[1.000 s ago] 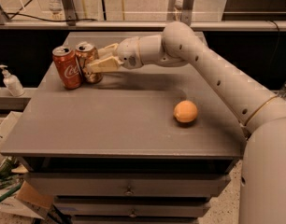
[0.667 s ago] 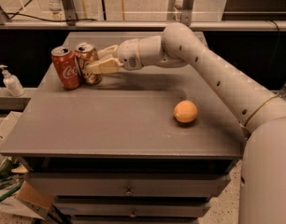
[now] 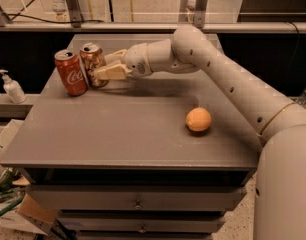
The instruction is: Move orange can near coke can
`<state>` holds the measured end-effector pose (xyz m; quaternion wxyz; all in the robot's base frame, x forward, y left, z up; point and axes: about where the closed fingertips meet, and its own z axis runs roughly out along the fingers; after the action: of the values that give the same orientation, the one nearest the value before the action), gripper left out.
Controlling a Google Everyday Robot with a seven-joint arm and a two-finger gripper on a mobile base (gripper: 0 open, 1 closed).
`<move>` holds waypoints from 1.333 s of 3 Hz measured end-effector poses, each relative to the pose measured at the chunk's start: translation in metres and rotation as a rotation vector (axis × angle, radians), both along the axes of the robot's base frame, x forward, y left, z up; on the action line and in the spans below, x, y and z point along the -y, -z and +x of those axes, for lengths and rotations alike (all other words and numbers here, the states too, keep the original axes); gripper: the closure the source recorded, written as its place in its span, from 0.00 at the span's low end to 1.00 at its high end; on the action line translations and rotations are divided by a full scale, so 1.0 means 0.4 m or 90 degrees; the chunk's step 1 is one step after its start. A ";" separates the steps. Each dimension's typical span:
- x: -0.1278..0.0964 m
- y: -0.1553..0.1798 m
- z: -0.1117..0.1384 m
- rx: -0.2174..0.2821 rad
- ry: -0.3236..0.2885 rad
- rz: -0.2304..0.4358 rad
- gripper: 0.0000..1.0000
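One grey table (image 3: 123, 129) fills most of the view, with a drawer (image 3: 138, 200) set in the front below its top. Over it reaches the robot's white arm (image 3: 233, 84), coming in from the lower right and stretching across to the far left part of the tabletop. At the arm's end the gripper (image 3: 103, 65) sits low over the surface at the back left, its cream fingers (image 3: 107, 74) set one on each side of the orange can (image 3: 91, 59) and opening to release it. That can stands upright on the table, silver top up, its copper and cream label partly covered by the near finger. The coke can (image 3: 71, 73) stands upright just beside it on the left, slightly nearer the camera, and the two look to be touching or almost so. A round orange fruit (image 3: 198, 119) lies alone on the right half of the table, well apart from both cans. Off the table, on a ledge to the left, stands a small white pump bottle (image 3: 12, 87)
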<state>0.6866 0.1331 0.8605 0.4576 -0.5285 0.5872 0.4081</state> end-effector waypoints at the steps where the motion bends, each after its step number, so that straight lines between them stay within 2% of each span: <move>1: 0.009 0.013 0.009 -0.002 0.001 -0.011 0.00; 2: 0.033 0.024 0.020 -0.001 0.013 -0.022 0.00; 3: 0.110 0.032 0.052 0.001 0.057 -0.032 0.00; 4: 0.231 0.037 0.096 0.005 0.128 -0.043 0.00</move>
<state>0.7248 0.0406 0.8457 0.4801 -0.4835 0.6492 0.3381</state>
